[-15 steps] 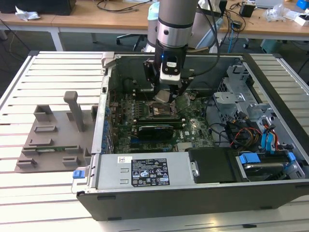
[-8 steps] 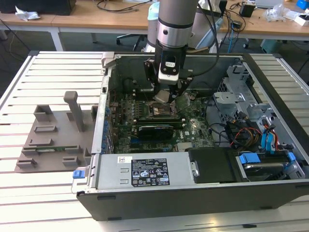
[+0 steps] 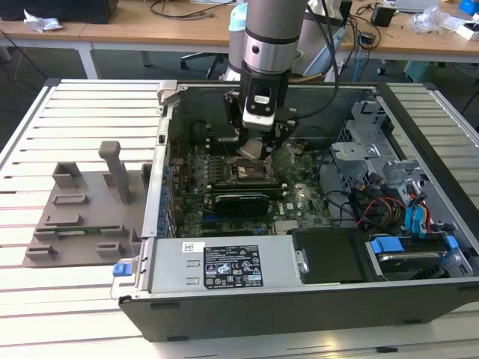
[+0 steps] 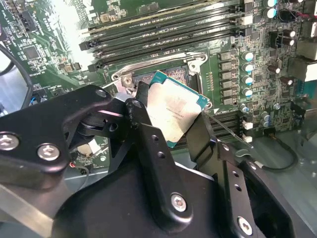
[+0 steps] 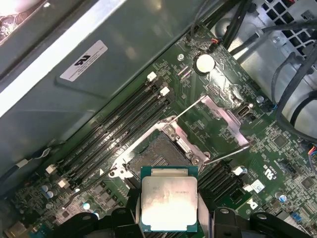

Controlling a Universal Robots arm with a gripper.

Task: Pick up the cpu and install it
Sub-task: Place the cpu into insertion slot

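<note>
My gripper (image 3: 254, 143) hangs inside the open computer case, shut on the cpu (image 3: 251, 149). In both wrist views the cpu (image 4: 174, 115) (image 5: 168, 203) is a flat square chip with a silvery lid and a thin rim, pinched by its edges between the black fingers (image 4: 144, 130). It is held tilted, a little above the motherboard. Just beyond the chip lies the open socket (image 5: 157, 154), its dark contact field bare and its metal load plate (image 5: 224, 124) swung back. In the exterior view the socket (image 3: 251, 170) sits directly under the gripper.
Memory slots (image 5: 124, 131) run beside the socket. A power supply (image 3: 224, 265) fills the case's near side. A drive cage with cables (image 3: 397, 202) is on the exterior view's right. A grey slotted fixture plate (image 3: 82, 209) lies on the slatted table (image 3: 75, 105).
</note>
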